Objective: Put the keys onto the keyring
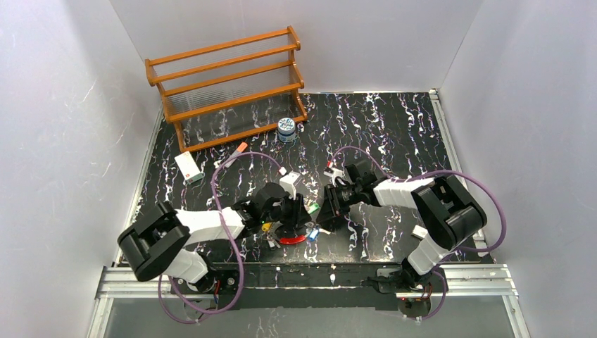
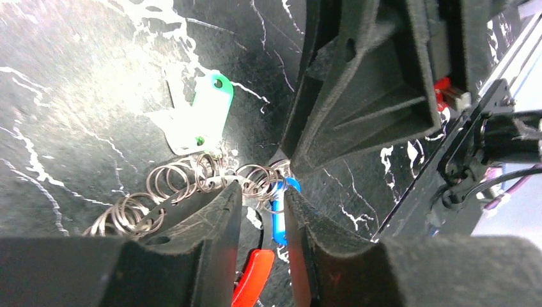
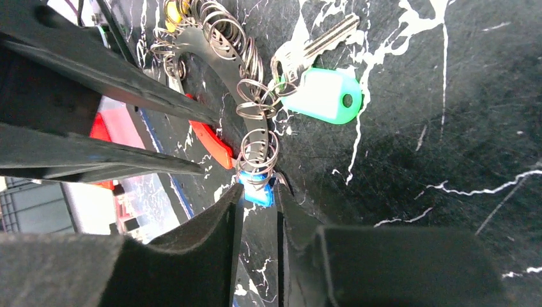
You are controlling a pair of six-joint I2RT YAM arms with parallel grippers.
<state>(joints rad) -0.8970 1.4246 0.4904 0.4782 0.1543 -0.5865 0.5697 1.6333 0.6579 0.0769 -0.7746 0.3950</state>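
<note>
Left gripper (image 2: 262, 195): jaws narrowly apart, straddling the keyring (image 3: 214, 54) where its grey band meets the red section (image 3: 211, 142); cannot tell if the pads bite or only bracket it.

The keyring lies flat on the black marbled table (image 3: 447, 192), centre-front between the 2 arms; its band is strung with a run of small split rings (image 3: 246, 57).

Yellow key (image 3: 171, 9) sits at the left-arm end of that run; its link to the band is cropped, so unconfirmed.

Green key (image 3: 323, 96): its own small ring is meshed into the run on the band, so it reads as hung on; head and blade lie on the table outside the loop.

Blue key (image 3: 255, 194): its split ring wraps the band right beside the red section; the head lies just beyond the tips of the right gripper (image 3: 259, 190), jaws part open and not holding it.

No other key visible; the red by the keys is the loop's own section.

My read: 2 keys on, maybe 3; blue is the step in hand, being seated near the grey/red joint. Left to do: confirm blue is fully through, check yellow, clear both grippers.
</note>
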